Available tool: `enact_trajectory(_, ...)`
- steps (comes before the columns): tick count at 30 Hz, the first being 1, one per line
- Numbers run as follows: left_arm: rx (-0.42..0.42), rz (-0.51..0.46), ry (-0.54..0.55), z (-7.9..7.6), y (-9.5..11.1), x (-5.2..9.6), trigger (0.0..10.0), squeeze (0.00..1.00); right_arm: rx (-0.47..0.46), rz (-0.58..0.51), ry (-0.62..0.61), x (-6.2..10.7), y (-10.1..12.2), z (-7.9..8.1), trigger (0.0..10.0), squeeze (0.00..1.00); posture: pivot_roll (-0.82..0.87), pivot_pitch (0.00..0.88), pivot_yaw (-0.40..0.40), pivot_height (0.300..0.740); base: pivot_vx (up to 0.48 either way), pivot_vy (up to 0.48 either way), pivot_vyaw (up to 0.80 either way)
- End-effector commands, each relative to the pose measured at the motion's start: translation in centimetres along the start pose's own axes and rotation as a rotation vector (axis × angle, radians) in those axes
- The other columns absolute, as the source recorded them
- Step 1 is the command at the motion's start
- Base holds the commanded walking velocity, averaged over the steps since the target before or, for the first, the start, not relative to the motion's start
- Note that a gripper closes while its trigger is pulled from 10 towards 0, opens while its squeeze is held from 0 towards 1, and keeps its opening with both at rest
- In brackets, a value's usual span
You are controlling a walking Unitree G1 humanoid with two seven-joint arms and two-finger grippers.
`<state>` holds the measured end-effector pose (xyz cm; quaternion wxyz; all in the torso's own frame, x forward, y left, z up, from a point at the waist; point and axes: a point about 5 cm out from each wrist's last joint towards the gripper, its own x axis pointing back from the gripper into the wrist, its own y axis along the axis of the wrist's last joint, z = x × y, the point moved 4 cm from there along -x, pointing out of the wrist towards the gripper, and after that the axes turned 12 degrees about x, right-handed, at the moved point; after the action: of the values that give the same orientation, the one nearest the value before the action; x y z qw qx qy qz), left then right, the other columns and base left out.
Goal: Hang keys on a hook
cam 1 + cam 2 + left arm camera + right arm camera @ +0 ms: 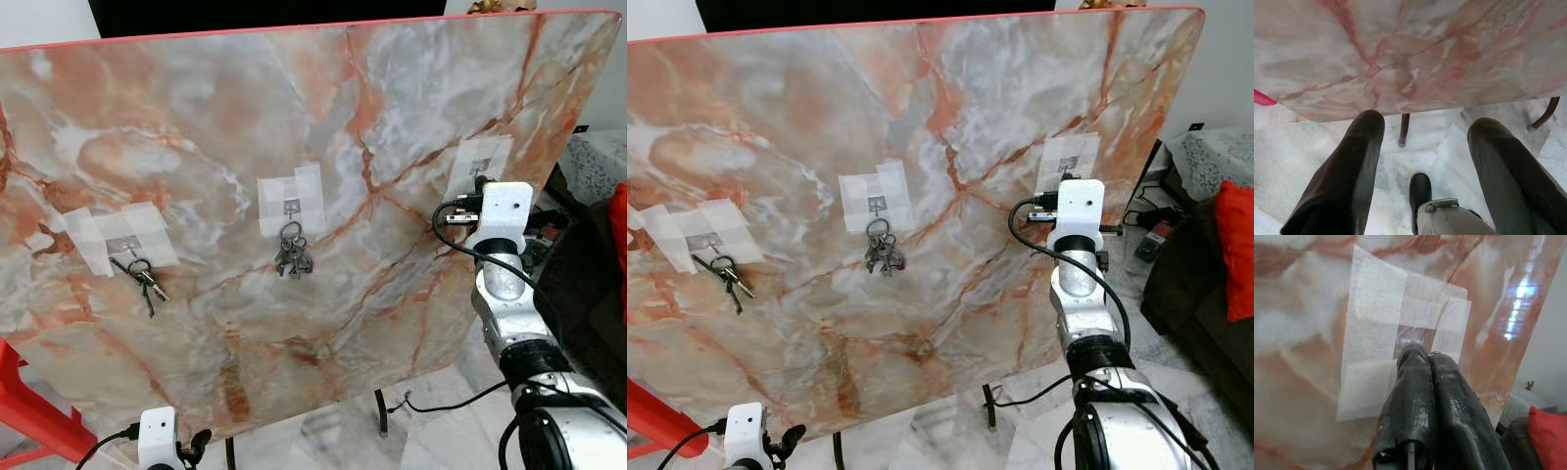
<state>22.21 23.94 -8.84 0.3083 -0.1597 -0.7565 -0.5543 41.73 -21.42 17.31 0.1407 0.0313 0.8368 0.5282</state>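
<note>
— How far has it got with the keys?

— Two bunches are up already, by the look of it. On the big upright slab of pink-and-grey marbled board (323,117) there are three small metal hooks, each held on by a patch of white tape. The left hook (125,245) carries a dark bunch of keys on a ring (143,278), and the middle hook (291,208) carries a second, thicker cluster of keys (293,255).

— And the third?

— The right-hand taped hook (1410,338) looks bare. The right gripper (1422,357) is raised to it, its two long black fingers pressed together with the tips at the hook, touching it or very nearly.

— Is it holding keys?

— I can't make any out. From the wrist camera the fingers look flat against each other, and a bit of a metal ring shows between the tips, but no key shows there or hanging below. If there's a key pinched there, it's hidden.

— What about the other arm?

— The left gripper (1420,147) hangs low near the floor, under the bottom edge of the board, fingers spread wide and empty. There is pale tiled floor (1283,161) below it.

— So what's left?

— I'd judge two of three hooks are filled. The last one on the right is still to be done, or has just been attempted.
</note>
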Motion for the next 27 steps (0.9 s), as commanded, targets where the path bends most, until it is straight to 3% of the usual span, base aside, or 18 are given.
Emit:
enact_trajectory(1, -0.006, 0.009, 0.009, 0.4, -0.1, 0.1, 10.0, 0.00, 0.009, -0.003, -0.008, -0.4, 0.4, -0.4, 10.0, 0.00, -0.01, 0.000, -0.011, 0.740, 0.000, 0.000, 0.00)
enact_trajectory(27, -0.005, 0.001, 0.015, 0.5, 0.1, 0.1, 10.0, 0.00, 0.049, 0.060, 0.041, -1.5, 0.4, -0.1, 10.0, 0.00, -0.01, 0.000, -0.008, 0.740, 0.000, 0.000, 0.00)
